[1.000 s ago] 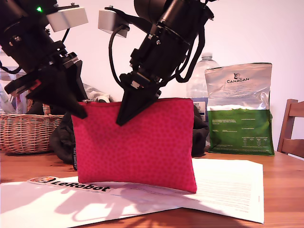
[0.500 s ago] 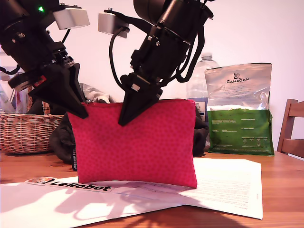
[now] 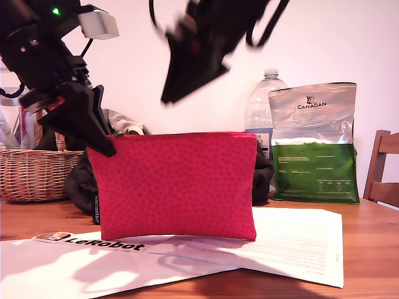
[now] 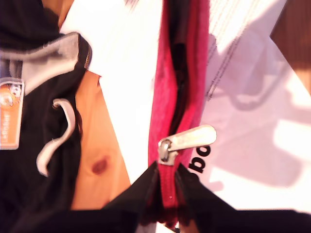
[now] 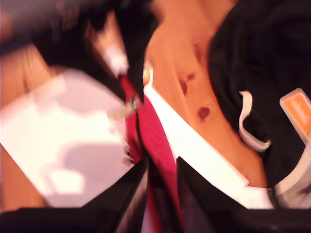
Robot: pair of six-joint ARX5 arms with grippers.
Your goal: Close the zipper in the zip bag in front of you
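Standing on a papered wooden table (image 3: 374,261) — zip bag (image 3: 177,187) (corner pinched by my first gripper (image 4: 166,182)).

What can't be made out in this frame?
1. Zipper, exterior view: seen edge-on, too thin to tell how far it is shut.
2. My second gripper, exterior view and its own wrist view: motion blur smears its outline.
3. Zip bag side label, exterior view: print too small to read.
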